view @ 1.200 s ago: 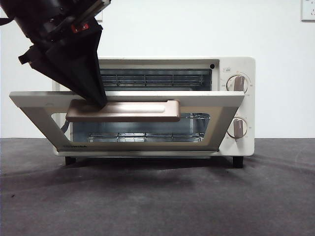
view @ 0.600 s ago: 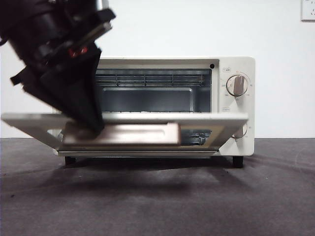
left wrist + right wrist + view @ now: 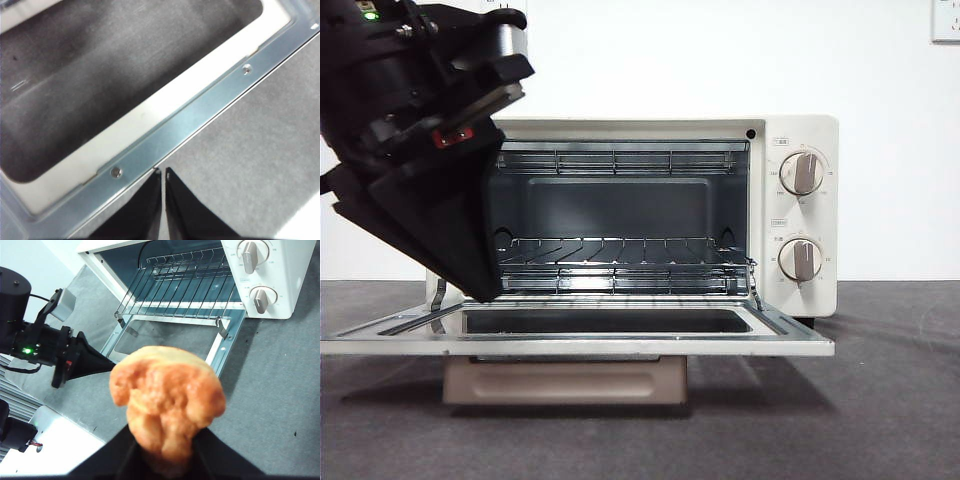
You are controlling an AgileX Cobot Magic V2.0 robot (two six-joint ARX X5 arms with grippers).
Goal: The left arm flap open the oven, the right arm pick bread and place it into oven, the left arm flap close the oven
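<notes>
The cream oven (image 3: pixel 802 132) stands with its door (image 3: pixel 580 346) folded down flat and the beige handle (image 3: pixel 565 380) hanging under the front edge. Inside, the wire rack (image 3: pixel 620 266) is bare. My left gripper (image 3: pixel 485 290) hovers shut over the door's left end; in the left wrist view its tips (image 3: pixel 163 172) sit just past the door's metal rim (image 3: pixel 190 116), holding nothing. My right gripper (image 3: pixel 167 455) is shut on the bread (image 3: pixel 167 400), a lumpy golden-brown bun held above the table in front of the oven (image 3: pixel 285 285). The bread is out of the front view.
Dark grey mat (image 3: pixel 880 420) covers the table around the oven. Two beige knobs (image 3: pixel 802 172) sit on the oven's right panel. The right wrist view shows the left arm (image 3: pixel 40 345) beside the open door, and a white table edge (image 3: pixel 55 450) beyond the mat.
The oven door has swung from half open down to flat, carrying the handle below its front edge. The left gripper followed it down and now sits off the handle, at the door's left end.
</notes>
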